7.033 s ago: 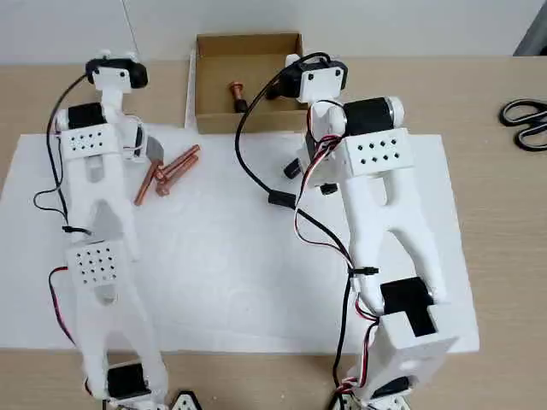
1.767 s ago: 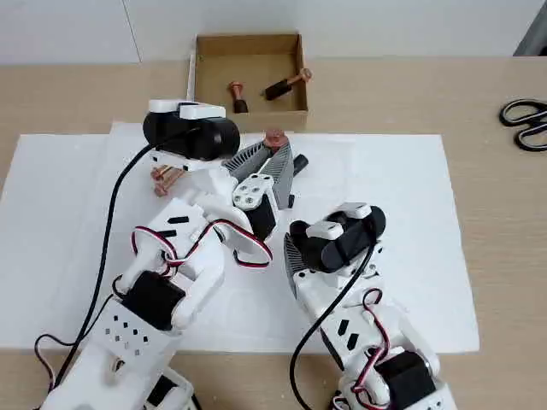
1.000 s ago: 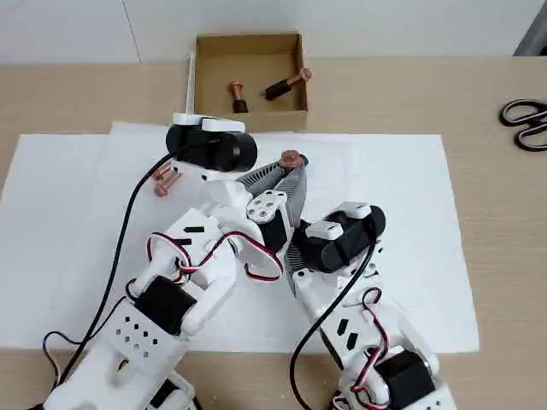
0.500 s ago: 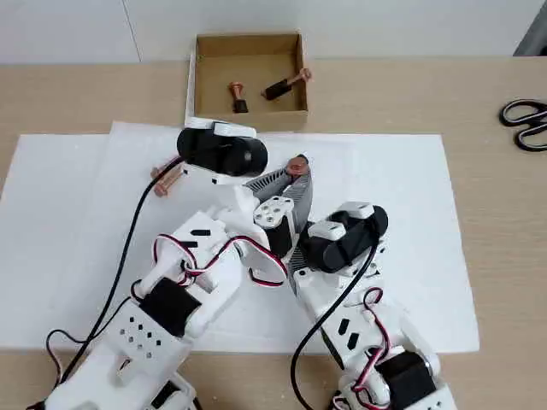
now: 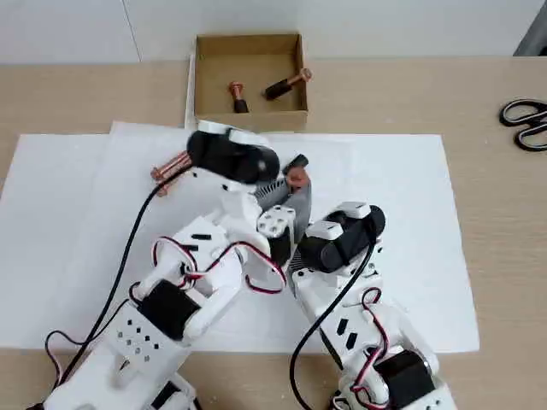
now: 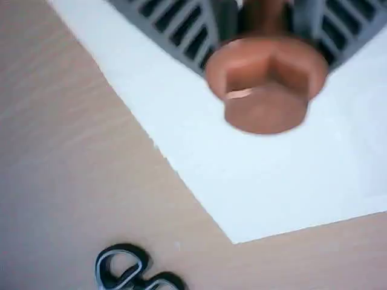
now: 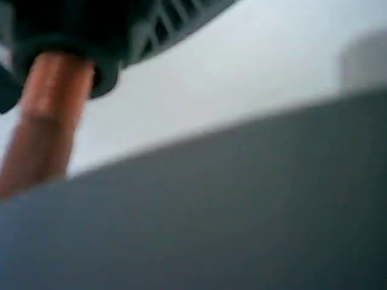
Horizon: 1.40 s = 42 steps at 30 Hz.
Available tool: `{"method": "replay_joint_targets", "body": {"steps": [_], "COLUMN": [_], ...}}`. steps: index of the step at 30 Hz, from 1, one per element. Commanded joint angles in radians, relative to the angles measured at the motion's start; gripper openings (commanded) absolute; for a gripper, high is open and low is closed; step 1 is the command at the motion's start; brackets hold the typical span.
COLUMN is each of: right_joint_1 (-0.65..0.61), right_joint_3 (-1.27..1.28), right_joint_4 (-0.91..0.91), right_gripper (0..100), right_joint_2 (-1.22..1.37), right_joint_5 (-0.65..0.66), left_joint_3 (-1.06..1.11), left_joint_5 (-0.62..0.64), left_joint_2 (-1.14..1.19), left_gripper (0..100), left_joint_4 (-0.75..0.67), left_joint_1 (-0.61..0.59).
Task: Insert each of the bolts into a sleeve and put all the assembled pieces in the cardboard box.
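Copper bolt (image 6: 266,84) pinched inside the left tool (image 5: 295,184), head outward

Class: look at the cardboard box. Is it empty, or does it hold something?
Not empty. The cardboard box holds one sleeved bolt near its middle and another leaning at its side wall.

Small robotics lab or hobby bench, by look of it. Pale wood tabletop (image 5: 479,94), white sheet (image 5: 402,171) across middle. On sheet: two white plastic arms (image 5: 184,290), loose wires (image 5: 128,248). Scissors (image 5: 523,120) right of sheet, cardboard box (image 5: 248,38) just behind it, plain white wall (image 5: 342,21) beyond.
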Motion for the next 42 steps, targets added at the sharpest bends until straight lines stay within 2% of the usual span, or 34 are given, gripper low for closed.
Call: {"method": "replay_joint_targets", "body": {"steps": [1, 13, 20, 26, 32, 36, 40, 42], "right_joint_1": [-0.002, -0.001, 0.002, 0.002, 0.002, 0.004, 0.005, 0.018], "right_joint_3": [-0.009, -0.009, -0.009, -0.009, -0.009, -0.009, -0.008, 0.008], "right_joint_4": [-0.025, -0.025, -0.019, -0.019, -0.019, -0.018, -0.018, -0.022], "right_gripper": [0.4, 0.4, 0.4, 0.4, 0.4, 0.4, 0.4, 0.4], "right_joint_2": [-0.016, -0.016, -0.016, -0.016, -0.016, -0.013, -0.005, -0.001], "right_joint_5": [-0.011, -0.011, -0.009, -0.009, -0.009, -0.009, -0.009, -0.009], "left_joint_3": [-0.010, -0.012, -0.033, -0.134, -0.243, -0.332, -0.438, -0.476], "left_joint_5": [-0.017, -0.018, -0.018, -0.017, -0.015, -0.015, -0.029, -0.127], "left_joint_2": [-0.018, -0.020, -0.020, -0.020, -0.018, -0.020, -0.020, -0.020], "left_gripper": [1, 1, 1, 20, 24, 24, 24, 24], "left_joint_4": [0.035, 0.147, 0.166, 0.328, 0.459, 0.540, 0.658, 0.710], "left_joint_1": [0.003, 0.018, 0.015, 0.012, 0.003, -0.072, -0.232, -0.334]}}
